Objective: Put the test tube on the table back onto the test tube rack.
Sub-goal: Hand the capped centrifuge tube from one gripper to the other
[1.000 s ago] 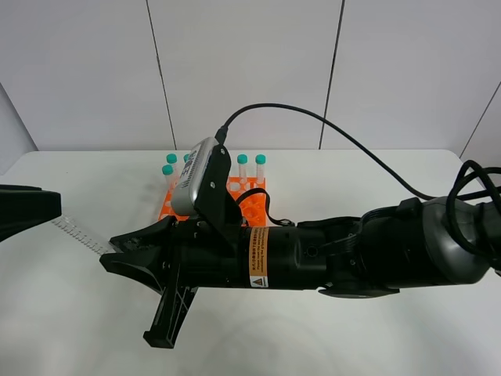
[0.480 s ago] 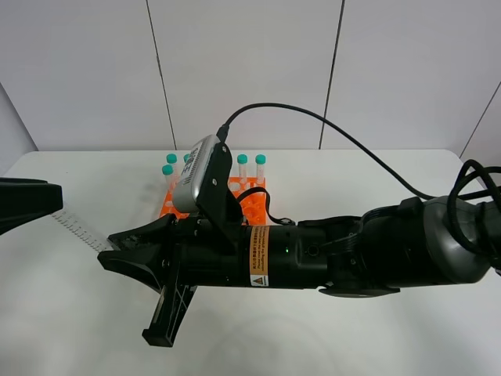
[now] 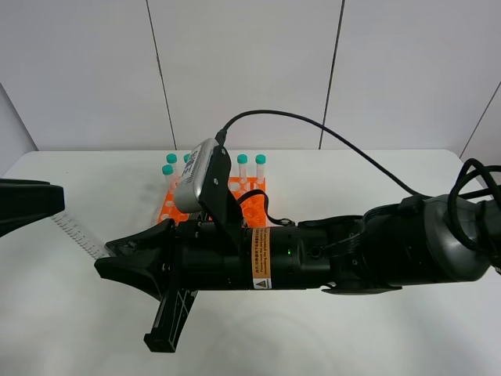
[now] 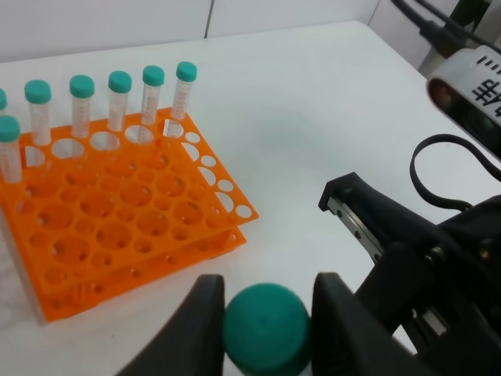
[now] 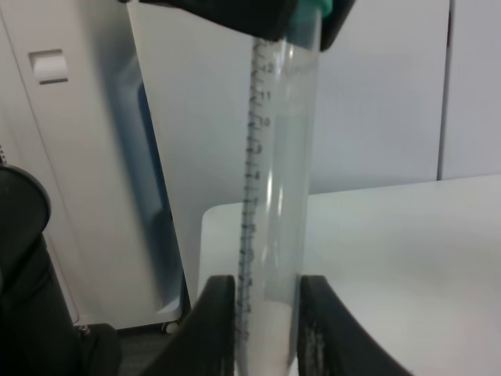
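Exterior high view: the right arm (image 3: 329,258) lies stretched low across the table (image 3: 352,188) from right to left. The right gripper (image 5: 268,313) is clamped on the lower end of the test tube (image 5: 278,196). The tube is held in the air, its teal cap pinched by the left gripper (image 4: 266,309), near the test tube rack (image 4: 94,283).

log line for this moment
test tube: mid-air, both grippers | left gripper: on capped end | right gripper: on body | test tube rack: tube not in
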`<state>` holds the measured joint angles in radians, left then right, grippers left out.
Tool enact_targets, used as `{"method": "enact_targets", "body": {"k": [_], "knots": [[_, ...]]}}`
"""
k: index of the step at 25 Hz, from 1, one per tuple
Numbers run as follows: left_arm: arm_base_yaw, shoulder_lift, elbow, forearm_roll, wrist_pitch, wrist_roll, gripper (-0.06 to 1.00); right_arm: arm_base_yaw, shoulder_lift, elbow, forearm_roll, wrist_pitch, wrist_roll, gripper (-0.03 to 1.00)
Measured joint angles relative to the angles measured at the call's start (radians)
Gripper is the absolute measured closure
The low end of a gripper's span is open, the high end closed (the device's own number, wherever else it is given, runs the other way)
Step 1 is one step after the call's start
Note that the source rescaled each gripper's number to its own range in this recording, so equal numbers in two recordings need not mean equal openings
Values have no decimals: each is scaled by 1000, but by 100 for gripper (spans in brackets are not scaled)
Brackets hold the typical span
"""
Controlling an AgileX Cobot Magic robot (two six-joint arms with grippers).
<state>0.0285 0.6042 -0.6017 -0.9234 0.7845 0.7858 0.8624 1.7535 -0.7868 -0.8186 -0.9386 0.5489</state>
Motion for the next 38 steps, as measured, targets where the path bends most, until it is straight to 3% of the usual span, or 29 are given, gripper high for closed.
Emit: {"method": "enact_targets", "body": {"k": [12, 13, 17, 20, 26, 34, 38], "knots": [[0, 0, 2, -37, -13, 0, 48, -3, 0, 0, -8, -40, 10, 97], [0, 0, 2, -40, -16, 0, 48, -3, 0, 0, -8, -42, 10, 95], [-1, 1, 2, -64, -23, 0, 48, -3, 0, 0, -52, -80, 8, 67], [-2, 27, 2, -79, -20, -1, 48, -3, 0, 0, -73, -87, 7, 59], [-2, 64, -1, -120, -52, 104, 48, 0, 0, 0, -84, 2, -11, 58], [-2, 64, -5, -154, -72, 126, 48, 3, 0, 0, -51, 73, -74, 58], [-2, 64, -5, -154, -72, 126, 48, 3, 0, 0, -13, 172, -146, 58]]}}
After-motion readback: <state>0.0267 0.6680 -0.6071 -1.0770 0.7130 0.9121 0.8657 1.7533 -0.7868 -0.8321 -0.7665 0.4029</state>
